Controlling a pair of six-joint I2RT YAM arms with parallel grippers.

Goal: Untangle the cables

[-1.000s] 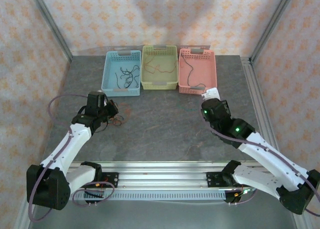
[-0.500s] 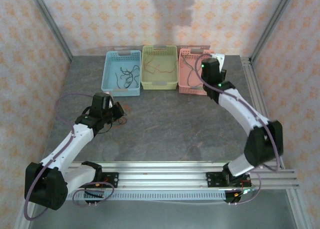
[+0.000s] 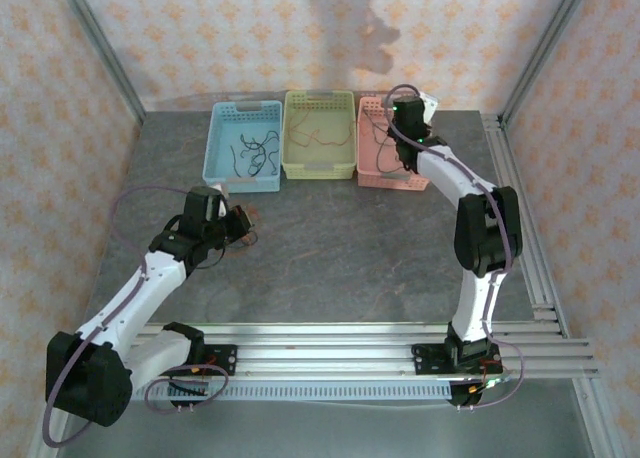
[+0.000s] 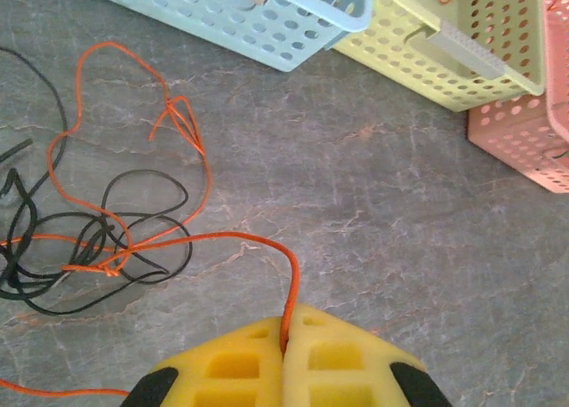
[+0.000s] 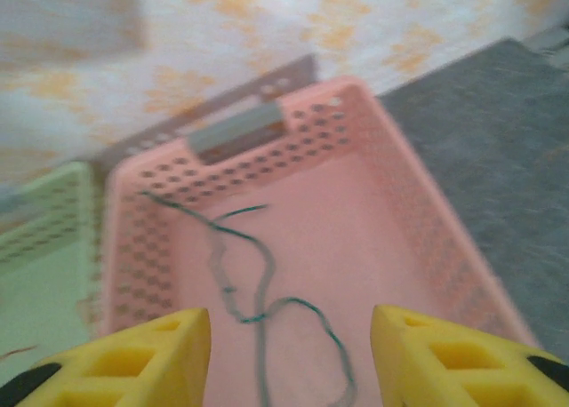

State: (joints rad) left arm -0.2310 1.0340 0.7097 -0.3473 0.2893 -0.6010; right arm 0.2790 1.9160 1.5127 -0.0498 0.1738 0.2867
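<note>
Grey stone-look tabletop [image 3: 330, 248], patterned walls, three baskets along the far edge. The cables [image 4: 107, 238] lie loose on the table ahead and to the left of the left gripper [image 4: 284, 354] in its wrist view. They are an orange wire [image 4: 206, 171] knotted through loops of black wire [image 4: 142, 194].

The left jaws are closed flat on the orange wire. The strand leaves the seam between them, runs straight up, then arcs left into the knot [image 4: 107, 267]. A second orange end trails out low left. The held strand's long axis runs roughly right to left, from claw to knot.

The right gripper [image 5: 289, 354] hangs over the pink basket [image 5: 418, 211], jaws apart with nothing between them. A dark wire [image 5: 258, 283] lies on that basket's floor. In the top view the blue basket [image 3: 214, 148] holds black wires, and the green basket [image 3: 290, 138] holds a reddish one.

The left arm is the near one, already on the tangle. The right arm is well apart at the far side.

Likely step: draw the orange wire out of the black loops, pulling away from the knot. Risk: the knot cinches and the whole bunch drags along.
</note>
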